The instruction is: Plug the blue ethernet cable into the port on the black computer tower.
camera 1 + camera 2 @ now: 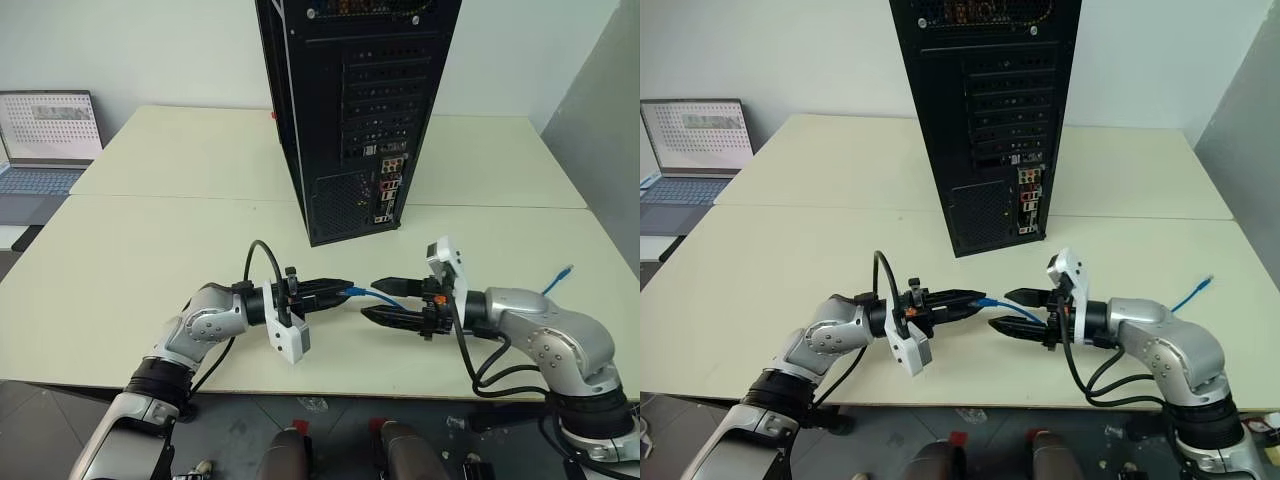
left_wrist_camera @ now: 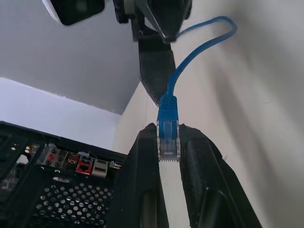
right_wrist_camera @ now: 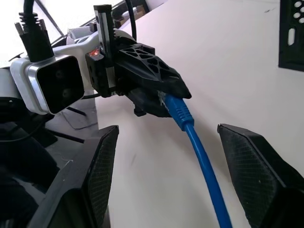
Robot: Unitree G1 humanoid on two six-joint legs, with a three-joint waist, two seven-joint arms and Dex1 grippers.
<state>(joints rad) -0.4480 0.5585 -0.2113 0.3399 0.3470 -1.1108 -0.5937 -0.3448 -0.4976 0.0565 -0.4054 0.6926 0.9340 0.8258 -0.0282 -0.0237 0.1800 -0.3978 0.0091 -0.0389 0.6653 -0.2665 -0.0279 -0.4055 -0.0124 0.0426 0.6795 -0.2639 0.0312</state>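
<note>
We see both arms held low over the front of the pale tabletop (image 1: 150, 250), their claws pointing at each other. The left claw (image 1: 340, 289) is clamped on the plug at one end of the blue ethernet cable (image 1: 372, 294); in the left wrist view the clear-blue plug (image 2: 168, 137) sits pinched between the two black fingers (image 2: 142, 175), its boot and cord sticking out past the tips. From there the cord runs across to the right claw (image 1: 382, 301), whose jaws stand apart with the cable passing between them, touching neither finger as far as we can tell from the right wrist view. The cable's other end (image 1: 562, 276) lies on the tabletop beyond the right arm, near the right edge. The black computer tower (image 1: 350, 110) stands upright on the tabletop behind the claws, well apart from them, its rear face with slot covers, mesh vent and coloured sockets (image 1: 388, 190) turned toward us. An open grey laptop (image 1: 45, 145) sits at the far left.
</note>
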